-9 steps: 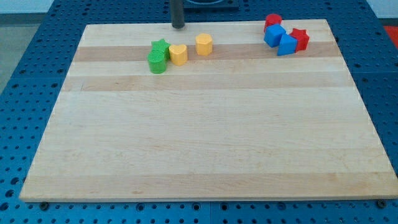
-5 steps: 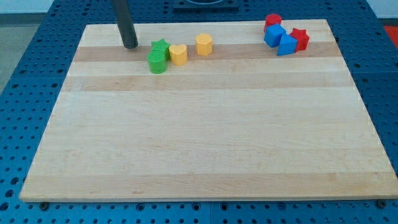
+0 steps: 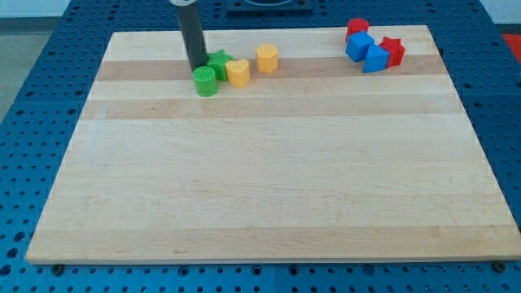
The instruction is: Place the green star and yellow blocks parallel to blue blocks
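Observation:
My tip [image 3: 198, 67] rests on the board at the view's upper left, touching the left side of the green star [image 3: 218, 63] and just above the green cylinder [image 3: 205, 81]. A yellow heart-shaped block [image 3: 238, 72] sits against the star's right side. A yellow cylinder-like block [image 3: 267, 59] stands a little further right. Two blue blocks [image 3: 359, 45] [image 3: 375, 59] lie at the view's upper right, touching each other on a diagonal.
A red cylinder [image 3: 357, 27] sits above the blue blocks and a red star [image 3: 393, 50] at their right. The wooden board [image 3: 269, 179] lies on a blue perforated table. The board's top edge is close behind the blocks.
My tip moved left along the top, then right and down to the green star's left side. The star and the yellow heart shifted slightly right.

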Controlling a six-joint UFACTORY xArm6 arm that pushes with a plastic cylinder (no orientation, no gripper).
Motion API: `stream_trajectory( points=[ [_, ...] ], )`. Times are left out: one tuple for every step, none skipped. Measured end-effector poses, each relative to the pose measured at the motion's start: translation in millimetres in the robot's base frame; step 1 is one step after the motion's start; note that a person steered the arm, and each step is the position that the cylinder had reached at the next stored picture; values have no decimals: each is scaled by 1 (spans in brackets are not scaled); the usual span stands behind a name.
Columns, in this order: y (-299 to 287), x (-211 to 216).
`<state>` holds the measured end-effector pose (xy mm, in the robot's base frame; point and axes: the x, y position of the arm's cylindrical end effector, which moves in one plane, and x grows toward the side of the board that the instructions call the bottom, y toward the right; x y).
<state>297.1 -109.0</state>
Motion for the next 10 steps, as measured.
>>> stream_trajectory(
  points=[
    [5,0],
    [6,0],
    [11,0],
    [26,-12],
    [27,-12],
    [35,-13],
    [40,-13],
    [40,-13],
    [6,-11],
    [-48,-11]
  ],
)
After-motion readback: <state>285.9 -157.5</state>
